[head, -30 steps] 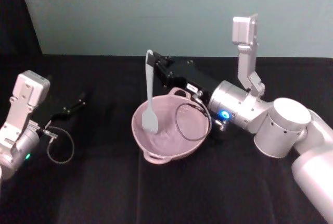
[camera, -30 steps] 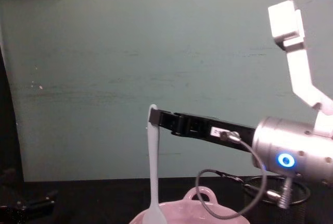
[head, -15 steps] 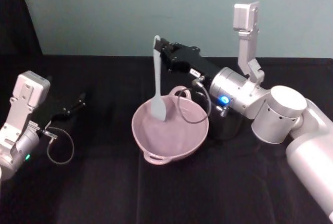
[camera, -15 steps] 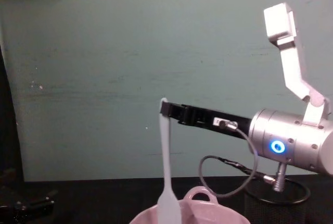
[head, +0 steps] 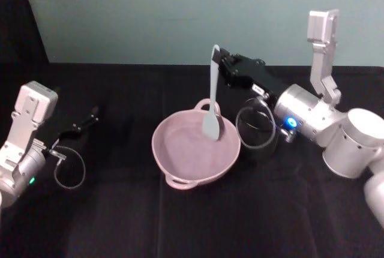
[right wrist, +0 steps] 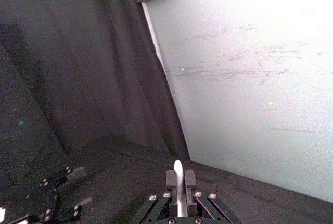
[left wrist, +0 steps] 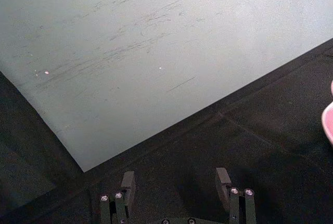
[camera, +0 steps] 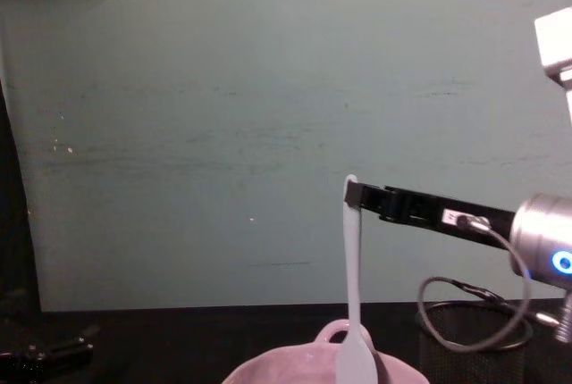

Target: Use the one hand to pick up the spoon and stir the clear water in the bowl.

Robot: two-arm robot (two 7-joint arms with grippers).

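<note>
I've swung spoon (head: 212,93), clamped in right gripper (head: 221,61), to bowl's (head: 180,157) right side: stir progressing. Left gripper (head: 88,119) parked far left, fingers apart.

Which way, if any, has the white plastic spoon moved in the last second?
Yes. Held in the right gripper, the spoon has swept toward the robot's right across the pale pink bowl, nearing the black wire-mesh cup.
</note>
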